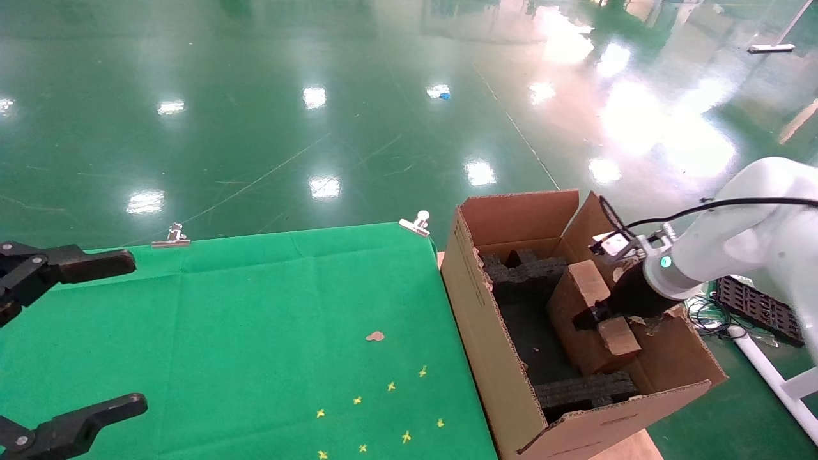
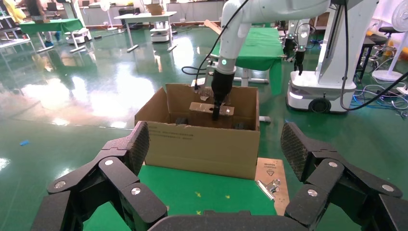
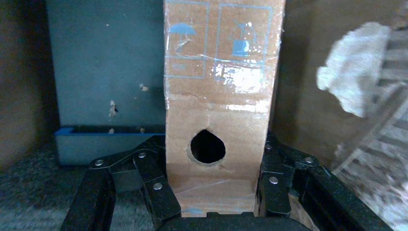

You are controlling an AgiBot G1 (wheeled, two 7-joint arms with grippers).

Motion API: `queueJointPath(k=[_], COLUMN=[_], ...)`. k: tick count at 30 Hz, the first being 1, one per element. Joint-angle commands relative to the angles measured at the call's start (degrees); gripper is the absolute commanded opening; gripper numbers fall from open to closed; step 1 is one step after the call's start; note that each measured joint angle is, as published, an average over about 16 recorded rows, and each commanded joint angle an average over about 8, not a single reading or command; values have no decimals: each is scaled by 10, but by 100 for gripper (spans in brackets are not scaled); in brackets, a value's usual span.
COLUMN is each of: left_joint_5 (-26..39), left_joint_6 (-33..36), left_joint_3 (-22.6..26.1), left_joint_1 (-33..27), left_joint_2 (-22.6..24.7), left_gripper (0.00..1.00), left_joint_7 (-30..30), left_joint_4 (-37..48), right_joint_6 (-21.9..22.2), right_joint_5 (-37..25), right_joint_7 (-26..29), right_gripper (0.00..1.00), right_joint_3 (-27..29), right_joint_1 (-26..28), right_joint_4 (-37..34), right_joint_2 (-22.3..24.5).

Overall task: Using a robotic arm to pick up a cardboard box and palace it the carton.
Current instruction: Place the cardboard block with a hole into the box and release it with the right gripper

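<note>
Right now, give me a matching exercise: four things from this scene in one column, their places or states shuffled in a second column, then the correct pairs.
Things:
1. cardboard box
2. left gripper
3. metal clip
4. carton

Places or states:
A. open, over the green cloth, holding nothing
B. clamped on the cloth's far edge
C. standing beside the green cloth, flaps open, black foam inside
D. held by the right gripper inside the carton

Pairs: 1-D, 2-A, 3-B, 4-C
</note>
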Motion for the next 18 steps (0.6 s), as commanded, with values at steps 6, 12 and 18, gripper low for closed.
queueJointPath(k=[6, 12, 18], left_joint_5=[0, 0, 0], left_joint_6=[0, 0, 0], left_joint_3=[0, 0, 1], left_joint_1=[0, 0, 0], left_joint_2=[0, 0, 0], left_gripper=[100, 100, 100], left_joint_7=[0, 0, 0], left_joint_4=[0, 0, 0], right_joint_6=[12, 6, 3], right_joint_5=[13, 10, 6], right_joint_7=[-11, -19, -21], right_gripper=[82, 100, 100], right_joint_3=[9, 7, 4], right_joint_1=[-15, -8, -3], right_joint_4=[-11, -20, -29], right_joint_2=[-5, -6, -8])
